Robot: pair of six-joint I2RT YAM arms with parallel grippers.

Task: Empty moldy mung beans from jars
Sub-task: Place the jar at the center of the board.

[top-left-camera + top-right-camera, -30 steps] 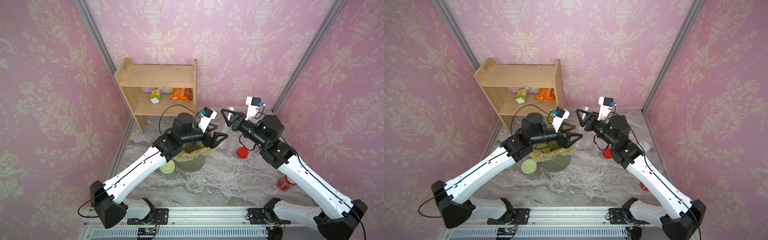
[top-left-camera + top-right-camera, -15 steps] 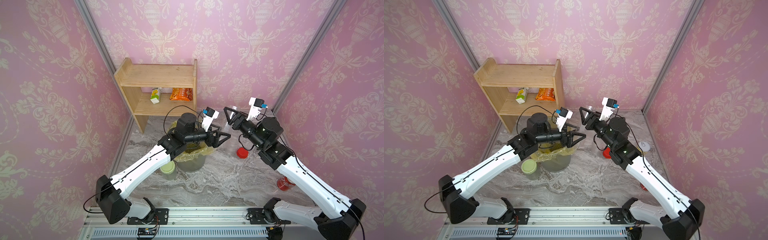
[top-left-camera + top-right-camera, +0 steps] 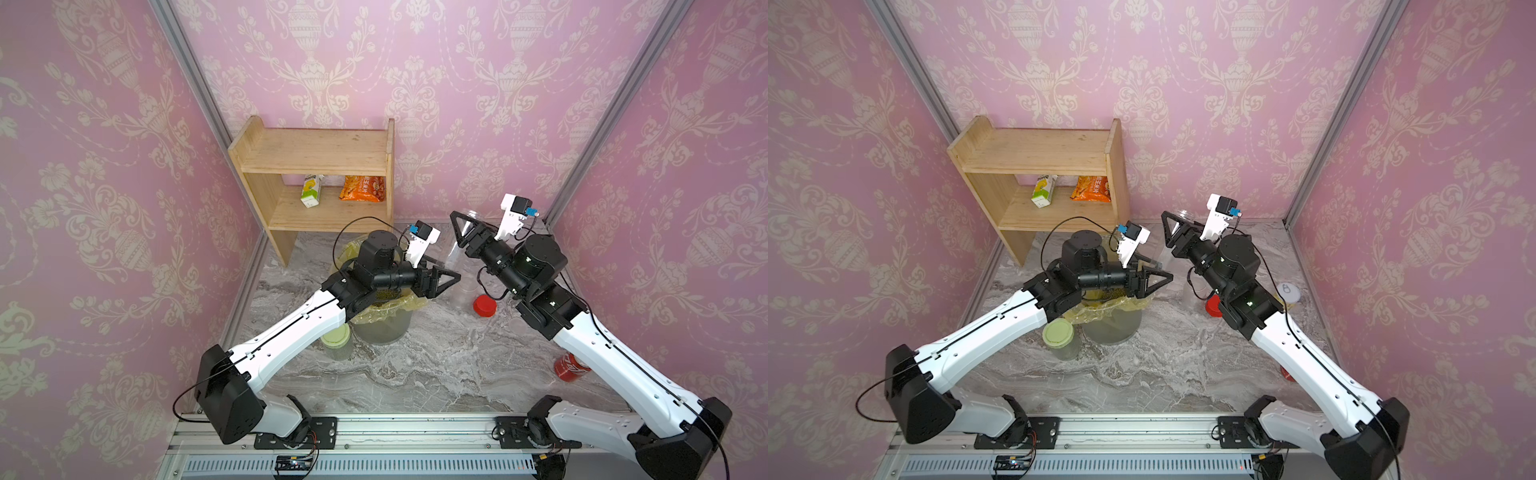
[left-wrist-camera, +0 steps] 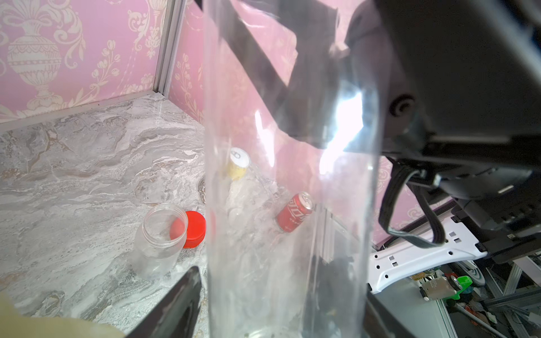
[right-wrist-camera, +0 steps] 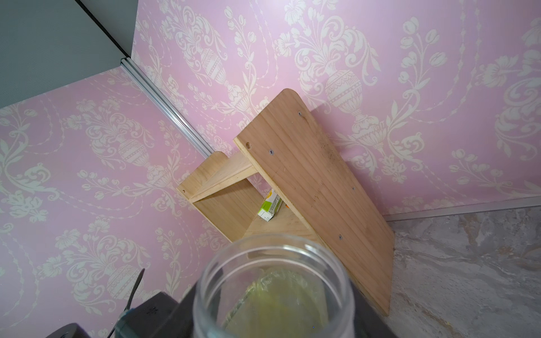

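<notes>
My right gripper (image 3: pixel 465 226) is shut on a slim clear jar (image 5: pixel 273 281) with no lid, held up in the air and tilted, and it looks empty. The jar's lower end (image 4: pixel 292 175) stands between the fingers of my left gripper (image 4: pixel 281 292). That gripper is open, and a thin gap shows beside one finger (image 4: pixel 187 292). Dark green mung beans (image 3: pixel 383 294) lie in the bag-lined bin (image 3: pixel 386 324) under my left wrist. A green-lidded jar (image 3: pixel 336 337) stands beside the bin. An open clear jar (image 4: pixel 159 234) stands next to a red lid (image 4: pixel 190 225).
A wooden shelf (image 3: pixel 316 158) with a carton and a snack bag stands at the back left corner. A red drink can (image 3: pixel 571 368) sits near the right wall. A yellow tin (image 3: pixel 1289 295) stands behind my right arm. Pink walls close in three sides.
My left gripper has come down a little at the jar's lower end and its fingers have narrowed around it. My right arm has shifted sideways a little with the jar.
</notes>
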